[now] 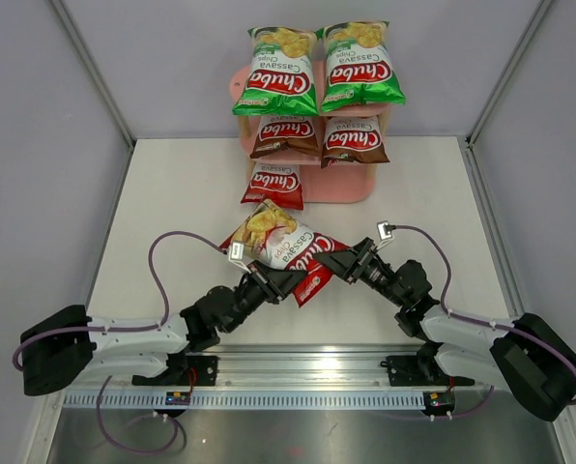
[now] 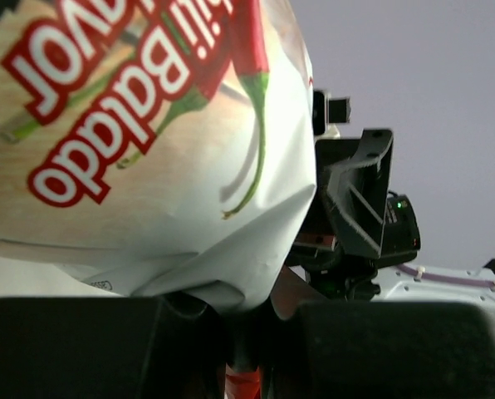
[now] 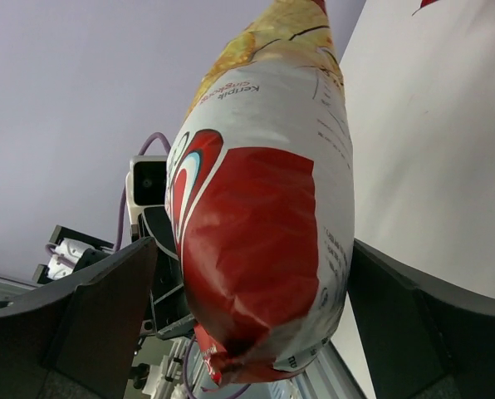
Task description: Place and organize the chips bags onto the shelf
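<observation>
Held red bag [image 1: 283,249] is up off the worktop [image 1: 172,193], lying tilted between the two arms, well short of the shelf [image 1: 351,186].

Left hand [image 1: 259,278]: narrow, pinching the bag's long side edge; its wrist view shows the film crimped between the two black fingers [image 2: 65,341].

Right hand [image 1: 354,261]: wide, one finger [image 3: 81,324] on each side of the bag's lower end. Not clamped. Can't tell whether either pad touches the film.

Shelf: two green bags [image 1: 276,70] on top, two brown bags [image 1: 286,135] on the middle board, second red bag [image 1: 273,184] on the left of the bottom board. The spot to its right is free, so I take that as the target.

Reads as a hand-over to the right arm. How I'd do it:
- Close right low on the bag, near the seam; the puffed middle is glossy and likely to squirm out.
- Release left only once right has clamped.
- Turn the bag upright, logo facing like the others.
- Come in low under the middle board, clear of the overhanging brown bags, and set it beside its red neighbour without nudging it.
</observation>
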Robot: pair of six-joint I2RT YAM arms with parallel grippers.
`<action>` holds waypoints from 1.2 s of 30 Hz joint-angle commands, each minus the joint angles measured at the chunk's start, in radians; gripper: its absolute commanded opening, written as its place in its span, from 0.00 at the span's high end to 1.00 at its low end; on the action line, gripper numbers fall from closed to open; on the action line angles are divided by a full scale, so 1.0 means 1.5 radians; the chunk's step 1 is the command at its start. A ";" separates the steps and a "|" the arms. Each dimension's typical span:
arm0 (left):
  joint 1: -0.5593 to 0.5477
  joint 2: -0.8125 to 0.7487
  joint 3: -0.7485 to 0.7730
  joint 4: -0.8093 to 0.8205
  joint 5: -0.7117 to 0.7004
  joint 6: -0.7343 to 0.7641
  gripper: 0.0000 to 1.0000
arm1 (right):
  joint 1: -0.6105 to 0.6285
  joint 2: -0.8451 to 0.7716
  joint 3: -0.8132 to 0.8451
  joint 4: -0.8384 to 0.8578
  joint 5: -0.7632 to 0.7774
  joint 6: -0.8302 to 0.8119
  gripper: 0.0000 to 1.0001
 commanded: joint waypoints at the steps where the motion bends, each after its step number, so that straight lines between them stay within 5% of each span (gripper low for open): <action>1: 0.001 0.029 0.020 0.129 0.059 -0.029 0.91 | 0.007 0.001 0.035 0.046 0.003 -0.041 0.01; 8: 0.000 0.080 0.041 0.155 0.109 -0.036 0.88 | 0.007 -0.013 0.061 -0.035 -0.022 -0.059 0.05; 13: 0.000 0.120 0.046 0.177 0.143 -0.033 0.78 | 0.007 -0.027 0.037 -0.031 -0.005 -0.067 0.32; 21: 0.001 0.105 0.021 0.146 0.126 -0.020 0.49 | 0.007 -0.113 0.018 -0.080 0.019 -0.156 0.67; 25: 0.001 0.055 0.011 0.011 0.088 -0.015 0.13 | 0.007 -0.148 0.014 -0.142 0.067 -0.193 0.70; 28: 0.001 -0.023 0.014 -0.171 0.029 -0.015 0.01 | 0.007 -0.156 0.014 -0.167 0.092 -0.225 0.71; 36: 0.000 -0.268 0.045 -0.559 -0.146 0.017 0.01 | -0.030 -0.076 0.037 -0.145 0.114 -0.241 0.71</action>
